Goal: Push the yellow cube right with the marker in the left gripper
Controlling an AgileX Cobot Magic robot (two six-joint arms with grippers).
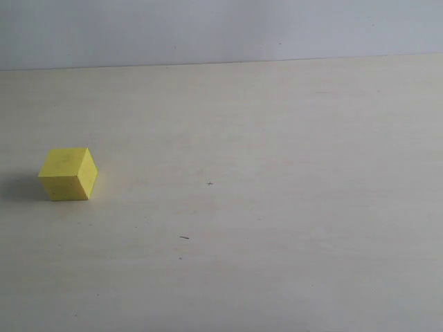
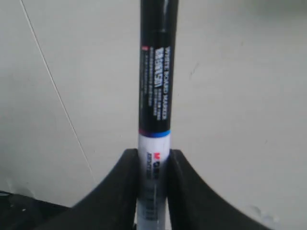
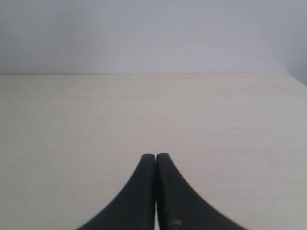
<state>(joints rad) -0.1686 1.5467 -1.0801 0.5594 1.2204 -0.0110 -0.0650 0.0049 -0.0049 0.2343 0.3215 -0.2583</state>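
Observation:
The yellow cube (image 1: 68,173) rests on the pale table at the left of the exterior view, with no arm showing there. In the left wrist view my left gripper (image 2: 153,155) is shut on the marker (image 2: 156,96), whose white barrel sits between the black fingers (image 2: 125,187) and whose black printed part sticks out past them. The cube is out of that view. My right gripper (image 3: 156,157) shows only in the right wrist view, its two fingers pressed together with nothing between them, above bare table.
The pale wooden table (image 1: 277,207) runs back to a grey-white wall (image 1: 221,28). A small dark speck (image 1: 184,237) lies on the table. A thin line (image 2: 57,96) crosses the surface in the left wrist view.

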